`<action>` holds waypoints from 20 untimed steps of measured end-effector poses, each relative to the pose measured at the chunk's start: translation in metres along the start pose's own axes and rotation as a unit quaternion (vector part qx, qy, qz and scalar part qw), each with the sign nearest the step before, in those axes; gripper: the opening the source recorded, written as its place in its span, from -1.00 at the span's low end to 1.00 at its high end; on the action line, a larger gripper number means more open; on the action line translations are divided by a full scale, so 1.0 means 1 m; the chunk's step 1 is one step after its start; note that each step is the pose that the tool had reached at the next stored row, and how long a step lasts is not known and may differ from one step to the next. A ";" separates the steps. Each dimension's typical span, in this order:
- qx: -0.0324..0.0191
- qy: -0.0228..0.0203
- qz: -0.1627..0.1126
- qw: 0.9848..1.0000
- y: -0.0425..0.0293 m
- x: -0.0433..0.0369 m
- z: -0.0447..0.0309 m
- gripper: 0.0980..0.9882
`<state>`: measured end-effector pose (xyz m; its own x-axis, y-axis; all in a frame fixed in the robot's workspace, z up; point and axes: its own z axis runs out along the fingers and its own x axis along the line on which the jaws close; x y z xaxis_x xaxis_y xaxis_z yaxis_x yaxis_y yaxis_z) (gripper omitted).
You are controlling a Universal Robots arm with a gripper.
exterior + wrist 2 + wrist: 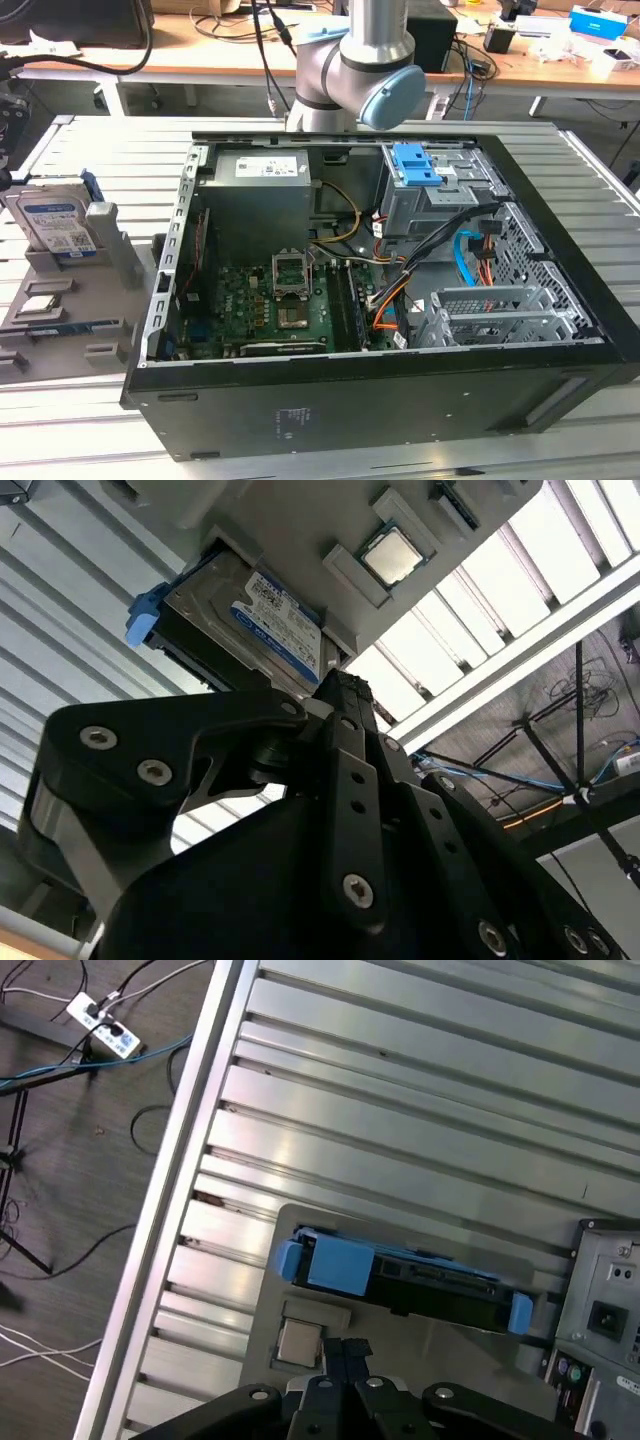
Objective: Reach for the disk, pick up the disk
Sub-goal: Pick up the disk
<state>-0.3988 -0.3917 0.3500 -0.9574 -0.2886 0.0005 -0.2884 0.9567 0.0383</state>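
The disk (58, 222) stands on edge in a grey holder (112, 250) at the exterior view's left, beside the computer case. It is silver-grey with a white-and-blue label and a blue rail. In the second wrist view the disk (250, 620) lies just beyond my gripper (340, 685). In the first wrist view I see the disk (430, 1282) edge-on, with its blue rail around it. My gripper (343, 1352) hangs over the holder a short way from the disk, not touching it. Its fingers are shut with nothing between them.
An open black computer case (400, 300) takes up the table's middle, with a blue latch (415, 165) on its drive cage. A processor chip (392, 555) sits in the holder near the disk. The slatted metal table (420, 1090) ends at an edge, with floor and cables (60, 1160) beyond.
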 end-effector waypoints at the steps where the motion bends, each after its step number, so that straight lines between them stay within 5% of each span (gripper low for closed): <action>1: 0.000 0.000 -0.004 1.000 0.0000 0.0000 0.0000 -0.98; 10: 0.000 0.001 -0.039 0.999 0.0000 0.0000 0.0000 -0.98; 20: 0.000 0.004 -0.102 0.995 0.0000 0.0000 0.0000 -0.98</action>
<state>-0.3988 -0.3917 0.3500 -0.8786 -0.4776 0.0005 -0.4772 0.8780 0.0382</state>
